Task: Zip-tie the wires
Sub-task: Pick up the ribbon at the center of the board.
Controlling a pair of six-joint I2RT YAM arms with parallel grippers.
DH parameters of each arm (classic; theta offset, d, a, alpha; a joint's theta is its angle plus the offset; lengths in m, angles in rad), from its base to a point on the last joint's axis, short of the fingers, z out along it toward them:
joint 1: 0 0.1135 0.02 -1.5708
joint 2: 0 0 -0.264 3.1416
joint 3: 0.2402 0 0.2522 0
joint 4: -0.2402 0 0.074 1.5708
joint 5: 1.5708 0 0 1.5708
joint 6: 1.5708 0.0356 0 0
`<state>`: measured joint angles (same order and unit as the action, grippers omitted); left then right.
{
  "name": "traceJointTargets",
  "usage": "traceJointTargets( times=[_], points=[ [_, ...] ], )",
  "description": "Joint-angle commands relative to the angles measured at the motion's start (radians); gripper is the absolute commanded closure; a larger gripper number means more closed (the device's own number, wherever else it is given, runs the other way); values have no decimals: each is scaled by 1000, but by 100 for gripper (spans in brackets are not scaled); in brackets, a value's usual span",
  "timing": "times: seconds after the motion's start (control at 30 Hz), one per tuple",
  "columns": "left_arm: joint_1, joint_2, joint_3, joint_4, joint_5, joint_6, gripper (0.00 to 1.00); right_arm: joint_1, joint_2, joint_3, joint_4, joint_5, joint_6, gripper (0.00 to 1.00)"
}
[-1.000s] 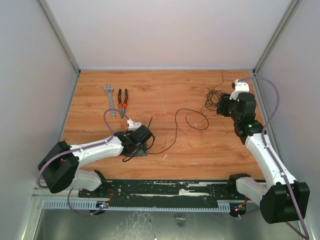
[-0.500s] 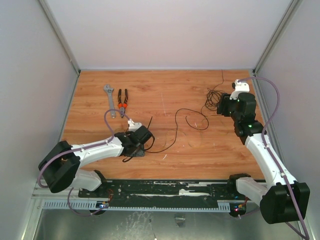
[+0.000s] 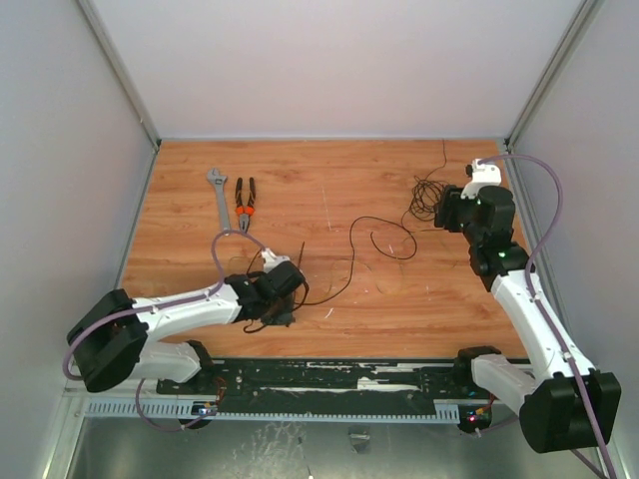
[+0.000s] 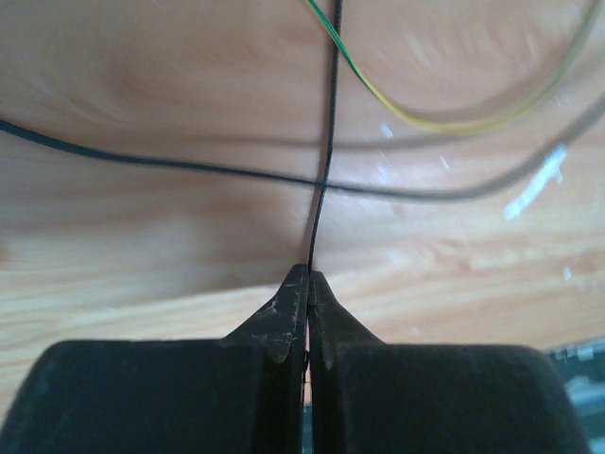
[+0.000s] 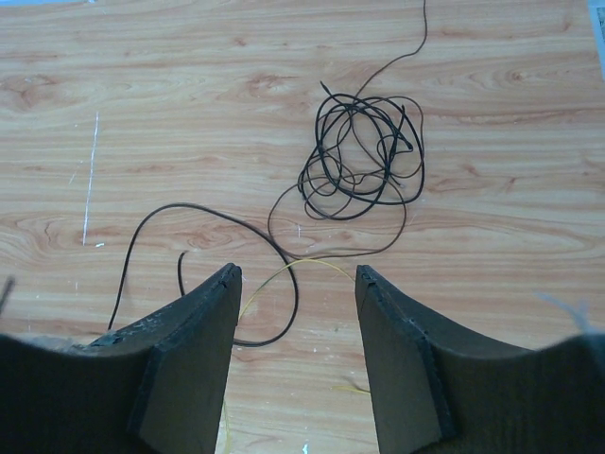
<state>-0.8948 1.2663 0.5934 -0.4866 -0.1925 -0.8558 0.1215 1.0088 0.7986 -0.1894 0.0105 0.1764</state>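
Observation:
My left gripper [image 4: 309,274] [image 3: 294,273] is shut near the table's front left. A thin black strip, the zip tie [image 4: 326,142] [image 3: 301,248], runs straight out from between its tips. A black wire [image 4: 170,163] and a yellow-green wire [image 4: 416,118] cross the wood just beyond it. The tangle of wires [image 5: 364,156] [image 3: 427,198] lies at the back right, with a long loop [image 3: 384,239] trailing toward the middle. My right gripper [image 5: 295,274] [image 3: 449,210] hovers open just beside the tangle, with nothing between its fingers [image 5: 194,340].
A grey wrench [image 3: 219,195] and orange-handled pliers [image 3: 245,200] lie side by side at the back left. White walls close the table in on the left, back and right. A metal rail [image 3: 329,384] runs along the near edge.
My left gripper has closed on the zip tie, and its arm has drawn slightly toward the near edge. The right arm has moved very slightly.

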Motion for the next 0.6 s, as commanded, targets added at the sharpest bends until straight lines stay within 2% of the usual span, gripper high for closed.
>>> traceJointTargets(
  times=[0.0,0.17,0.37,0.57],
  points=[
    [-102,10,-5,-87,185,-39,100,-1,-28,-3,18,-10,3,47],
    [-191,-71,11,-206,317,-65,100,0,-39,-12,22,-17,8,47],
    [-205,-267,-12,-396,476,-103,100,-1,-42,-31,42,-35,22,47],
    [-207,-432,-62,-517,511,-184,100,-1,-45,-34,44,-45,30,47]
  ],
)
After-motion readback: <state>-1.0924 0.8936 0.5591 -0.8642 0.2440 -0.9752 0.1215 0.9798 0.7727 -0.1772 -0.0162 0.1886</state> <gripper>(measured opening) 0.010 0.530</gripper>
